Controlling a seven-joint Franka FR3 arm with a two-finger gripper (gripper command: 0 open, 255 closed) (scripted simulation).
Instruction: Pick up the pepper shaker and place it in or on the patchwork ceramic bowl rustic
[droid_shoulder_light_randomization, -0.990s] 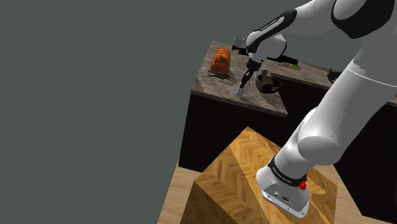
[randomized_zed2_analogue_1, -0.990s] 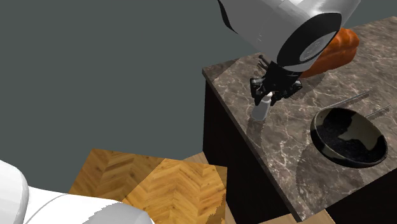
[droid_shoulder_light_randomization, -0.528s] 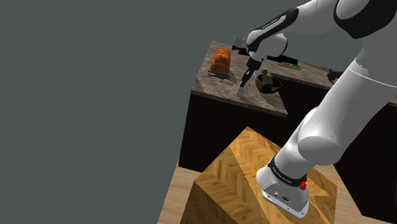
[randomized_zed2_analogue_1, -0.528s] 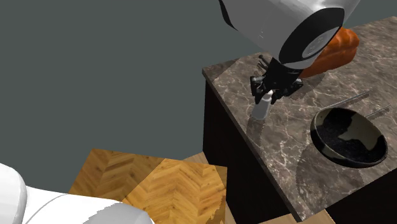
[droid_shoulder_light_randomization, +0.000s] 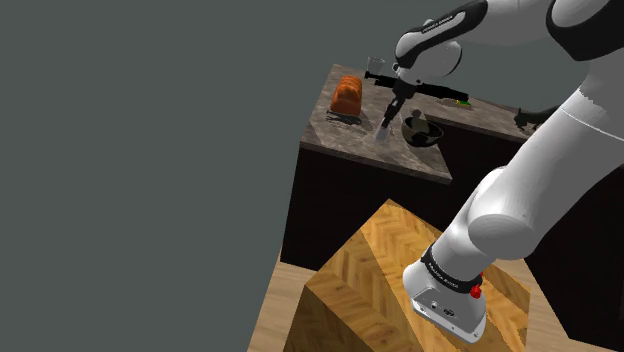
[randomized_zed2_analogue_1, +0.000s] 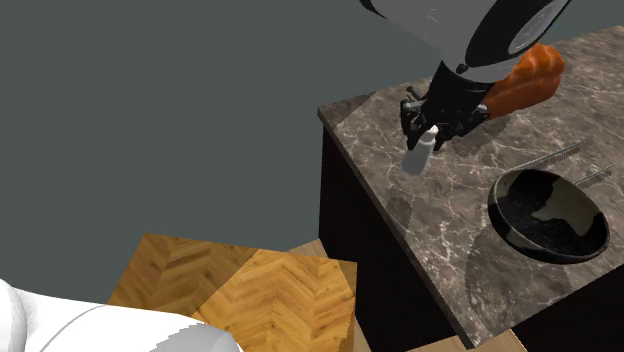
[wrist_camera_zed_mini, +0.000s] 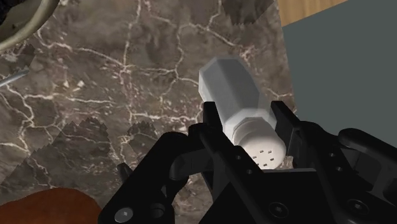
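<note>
The end effector (randomized_zed2_analogue_1: 432, 124) is clamped on the pale grey pepper shaker (randomized_zed2_analogue_1: 419, 156), its black fingers (wrist_camera_zed_mini: 213, 130) pressing either side of the cap end, whose holed top faces the wrist camera. In the second exterior view the shaker hangs tilted right of centre in the upper half. It is off the dark marble surface (randomized_zed2_analogue_1: 455, 250), and its shadow lies apart from it, lower down. The dark bowl (randomized_zed2_analogue_1: 548, 215) with pale patches rests on the same surface near that frame's right edge, well apart from the shaker. An orange-brown loaf (randomized_zed2_analogue_1: 528, 78) lies behind the end effector at upper right.
</note>
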